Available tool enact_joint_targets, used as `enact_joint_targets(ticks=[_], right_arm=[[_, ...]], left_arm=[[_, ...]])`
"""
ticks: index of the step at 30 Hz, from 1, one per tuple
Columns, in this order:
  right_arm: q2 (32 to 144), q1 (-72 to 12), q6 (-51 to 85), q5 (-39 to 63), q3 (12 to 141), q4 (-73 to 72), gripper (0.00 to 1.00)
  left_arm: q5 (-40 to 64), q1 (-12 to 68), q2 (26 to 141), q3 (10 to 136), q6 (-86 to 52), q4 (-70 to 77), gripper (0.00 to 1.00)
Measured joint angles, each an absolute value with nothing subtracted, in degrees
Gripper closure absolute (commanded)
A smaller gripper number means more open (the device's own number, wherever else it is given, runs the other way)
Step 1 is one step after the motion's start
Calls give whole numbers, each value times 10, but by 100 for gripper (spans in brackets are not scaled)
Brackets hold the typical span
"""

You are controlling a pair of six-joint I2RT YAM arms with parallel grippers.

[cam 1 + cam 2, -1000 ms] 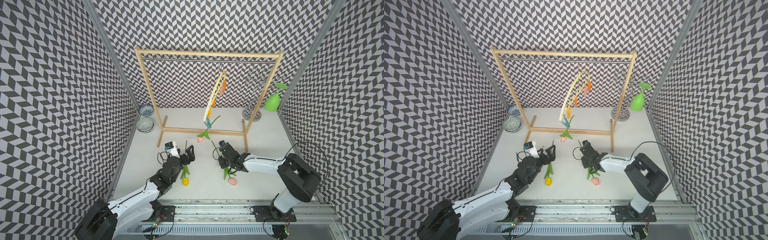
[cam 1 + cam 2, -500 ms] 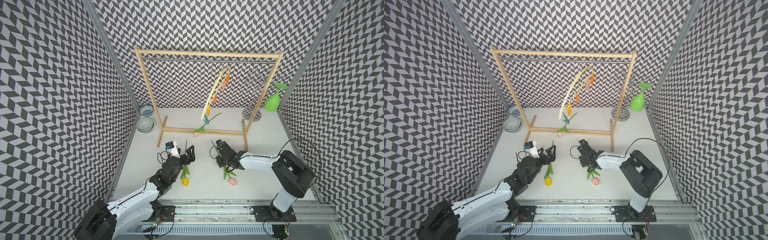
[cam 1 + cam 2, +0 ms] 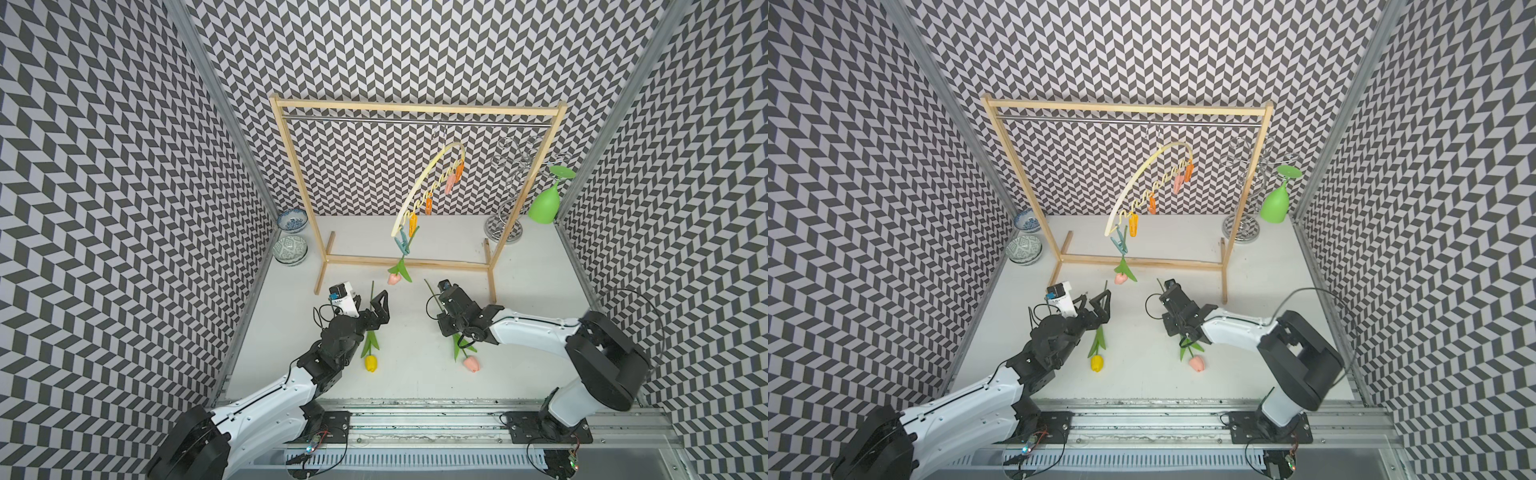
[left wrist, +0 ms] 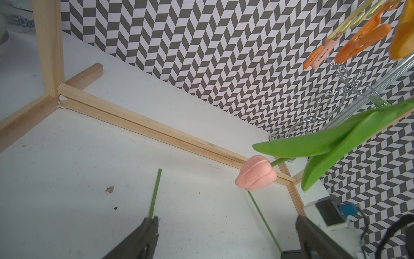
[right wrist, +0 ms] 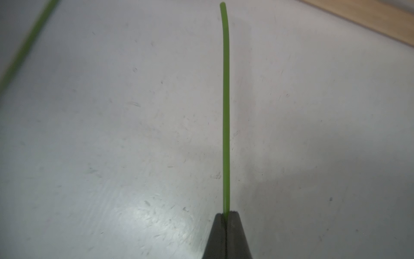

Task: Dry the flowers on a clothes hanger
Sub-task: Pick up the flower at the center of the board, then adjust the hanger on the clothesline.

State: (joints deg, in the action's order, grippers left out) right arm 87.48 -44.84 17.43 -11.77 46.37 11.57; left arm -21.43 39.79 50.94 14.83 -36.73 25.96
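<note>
The right end effector (image 5: 226, 215) pinches the bare stem (image 5: 225, 112) of the pink tulip (image 3: 471, 363) on the worktop (image 3: 415, 374); the left end effector (image 3: 368, 303) gapes over the yellow tulip (image 3: 370, 363). Probably light, bendy and slippery: hold near the stem's end.

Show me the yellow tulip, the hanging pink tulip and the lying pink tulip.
yellow tulip (image 3: 371, 363): in a top view, on its bloom.
hanging pink tulip (image 4: 255, 173): left wrist view, on its bloom.
lying pink tulip (image 5: 225, 112): right wrist view, on its stem.

rack (image 3: 415, 109): counter's (image 3: 540, 332) 12 o'clock
hanger (image 3: 424, 176): on rack
hung tulip (image 3: 394, 277): under hanger
left tulip (image 3: 370, 362): 7 o'clock
right tulip (image 3: 471, 363): 5 o'clock
</note>
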Motion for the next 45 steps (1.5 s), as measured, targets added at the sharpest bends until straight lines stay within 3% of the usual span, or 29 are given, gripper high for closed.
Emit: enact_joint_targets(ticks=[7, 12, 18, 27, 36, 45], right_arm=[[674, -448, 190, -46, 454, 63, 100], [629, -448, 207, 12, 434, 47, 100], [620, -467, 222, 86, 416, 47, 100], [656, -509, 246, 114, 446, 42, 100], [761, -509, 298, 71, 580, 28, 100], [748, -509, 331, 7, 563, 23, 100]], left_arm=[[-247, 398, 480, 136, -374, 256, 0], [-273, 398, 466, 128, -385, 252, 0], [-299, 398, 460, 127, -396, 247, 0], [-306, 398, 460, 127, -400, 243, 0], [-306, 398, 467, 127, -397, 244, 0], [-301, 398, 468, 127, -390, 244, 0]])
